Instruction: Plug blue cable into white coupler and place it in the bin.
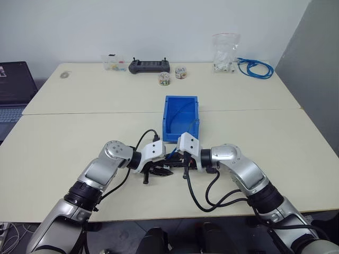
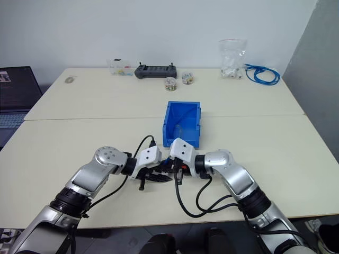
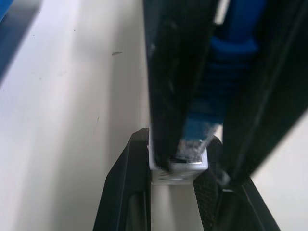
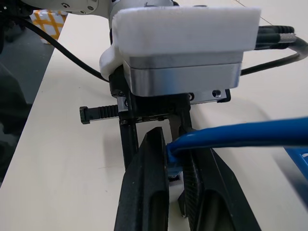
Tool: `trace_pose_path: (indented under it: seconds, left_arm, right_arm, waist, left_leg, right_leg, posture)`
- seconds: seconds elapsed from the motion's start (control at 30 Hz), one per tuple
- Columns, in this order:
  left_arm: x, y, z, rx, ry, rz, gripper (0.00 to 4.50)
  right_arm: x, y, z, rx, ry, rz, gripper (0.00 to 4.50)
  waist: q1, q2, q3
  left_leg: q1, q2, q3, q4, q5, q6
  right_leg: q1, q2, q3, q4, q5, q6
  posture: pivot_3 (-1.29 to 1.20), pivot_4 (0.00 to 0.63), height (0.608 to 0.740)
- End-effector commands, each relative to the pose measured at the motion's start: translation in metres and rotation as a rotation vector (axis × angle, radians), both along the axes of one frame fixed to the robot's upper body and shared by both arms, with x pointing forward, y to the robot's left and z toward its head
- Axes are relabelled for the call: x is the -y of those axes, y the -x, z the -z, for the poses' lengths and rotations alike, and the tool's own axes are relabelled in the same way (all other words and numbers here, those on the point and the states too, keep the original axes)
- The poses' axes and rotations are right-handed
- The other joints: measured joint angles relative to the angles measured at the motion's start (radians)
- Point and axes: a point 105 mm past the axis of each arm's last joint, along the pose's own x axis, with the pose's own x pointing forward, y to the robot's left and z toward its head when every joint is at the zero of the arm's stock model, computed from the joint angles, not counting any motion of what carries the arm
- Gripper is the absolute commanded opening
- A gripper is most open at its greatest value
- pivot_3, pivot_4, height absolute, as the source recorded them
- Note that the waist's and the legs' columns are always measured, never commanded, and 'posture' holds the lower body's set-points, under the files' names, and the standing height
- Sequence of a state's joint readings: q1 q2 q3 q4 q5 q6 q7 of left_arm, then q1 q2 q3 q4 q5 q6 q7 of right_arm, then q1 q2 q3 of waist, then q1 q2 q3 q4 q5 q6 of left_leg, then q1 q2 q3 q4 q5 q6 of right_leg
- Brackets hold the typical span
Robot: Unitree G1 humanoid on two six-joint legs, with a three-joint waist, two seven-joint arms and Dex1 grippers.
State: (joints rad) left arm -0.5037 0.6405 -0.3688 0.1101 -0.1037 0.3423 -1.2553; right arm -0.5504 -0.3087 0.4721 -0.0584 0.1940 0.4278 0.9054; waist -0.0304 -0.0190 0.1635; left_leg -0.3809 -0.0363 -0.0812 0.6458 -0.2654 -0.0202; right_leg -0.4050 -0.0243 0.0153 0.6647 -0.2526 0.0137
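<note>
Left claw (image 3: 175, 192) pinches the tiny, light, rigid white coupler (image 3: 179, 169), right claw (image 4: 175, 185) clamps the thin, floppy blue cable (image 4: 240, 135) at its stiff plug end, meeting tip to tip, bin (image 1: 180, 117) just beyond them on counter (image 1: 63, 143).

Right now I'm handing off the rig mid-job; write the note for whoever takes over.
Left claw: shut on the white coupler, held just above the table.
Right claw: shut on the blue cable near its plug end, meeting the left claw in front of the bin.
Done: both parts picked up; the plug sits at the coupler's socket. Whether it is fully seated cannot be told.
The cable's far part trails into the bin.
Left: confirm or finish the plug-in, then put the joined pair in the bin.
</note>
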Motion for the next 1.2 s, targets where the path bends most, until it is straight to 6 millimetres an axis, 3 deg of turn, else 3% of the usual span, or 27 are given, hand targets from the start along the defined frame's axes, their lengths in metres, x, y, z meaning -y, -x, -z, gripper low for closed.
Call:
trace_pose_path:
  seconds: [0.03, 0.77, 1.13, 1.2]
  left_arm:
    - [-0.007, 0.009, 0.019, -0.068, -0.073, 0.0, 0.79]
    - [-0.006, 0.009, 0.017, -0.053, -0.082, 0.016, 0.79]
    - [-0.006, 0.01, 0.017, -0.051, -0.078, 0.008, 0.79]
    - [-0.006, 0.01, 0.017, -0.051, -0.078, 0.005, 0.79]
  right_arm:
    - [-0.002, 0.0, -0.004, 0.049, 0.016, -0.035, 0.12]
    - [-0.011, 0.003, 0.019, -0.059, 0.195, -0.267, 0.12]
    - [-0.005, 0.011, 0.069, -0.244, 0.341, -0.276, 0.12]
    - [-0.005, 0.011, 0.073, -0.257, 0.35, -0.269, 0.12]
  waist:
    - [0.0, 0.0, 0.0]
    - [-0.002, 0.001, -0.002]
    - [-0.004, 0.004, -0.012]
    - [-0.006, 0.004, -0.013]
  left_leg:
    - [0.0, 0.0, 0.0, 0.0, 0.0, 0.0]
    - [0.002, 0.001, 0.001, 0.0, 0.0, 0.0]
    - [0.007, 0.001, 0.002, -0.001, 0.0, 0.0]
    - [0.017, 0.001, 0.002, -0.004, 0.0, 0.0]
  right_leg:
    - [0.0, 0.0, 0.0, 0.0, 0.0, 0.0]
    - [0.0, 0.001, 0.0, 0.001, 0.0, 0.0]
    - [0.004, 0.001, 0.0, 0.001, 0.0, 0.0]
    - [0.014, 0.002, 0.001, -0.001, -0.001, 0.0]
  posture:
    - [0.0, 0.15, 0.74]
    - [0.0, 0.15, 0.74]
    - [0.0, 0.15, 0.74]
    - [0.0, 0.15, 0.74]
